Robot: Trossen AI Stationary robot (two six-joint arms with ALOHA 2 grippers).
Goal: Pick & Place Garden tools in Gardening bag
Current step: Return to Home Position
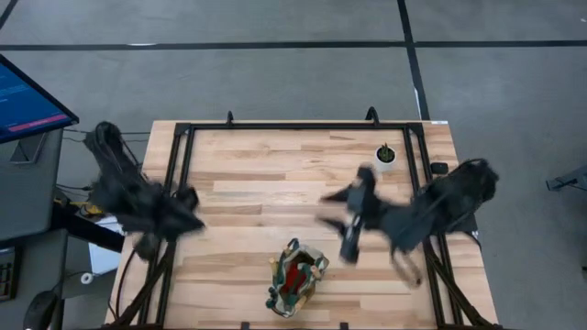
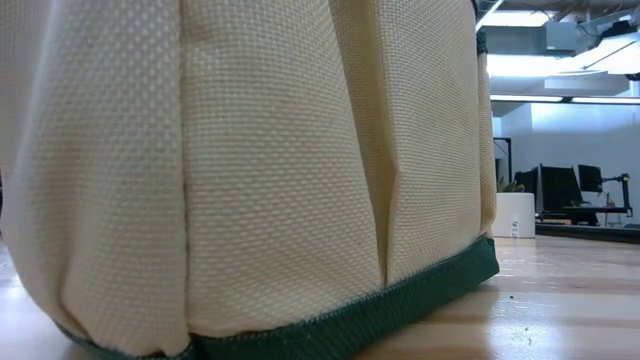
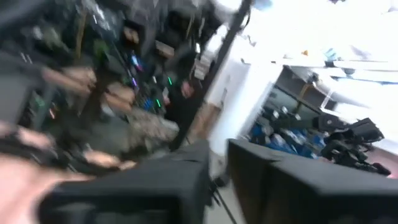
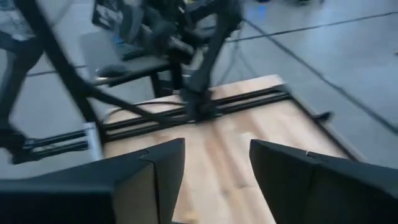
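Note:
The gardening bag (image 1: 294, 277) stands near the table's front edge, a little right of the middle, its mouth open upward and its inside red. Some things show in its mouth, but I cannot tell them apart. In the low view its tan wall with green bottom trim (image 2: 250, 180) fills most of the picture. No garden tool shows on the bare table. My left gripper (image 1: 194, 211) is at the table's left edge, nearly closed and empty (image 3: 217, 180). My right gripper (image 1: 323, 209) is above the table's right half, beyond the bag, open and empty (image 4: 217, 168).
A small white pot with a plant (image 1: 386, 157) stands at the far right of the table and also shows in the low view (image 2: 515, 214). Black frame rails (image 1: 183, 165) run along the table's edges. A monitor (image 1: 27, 101) stands left of the table.

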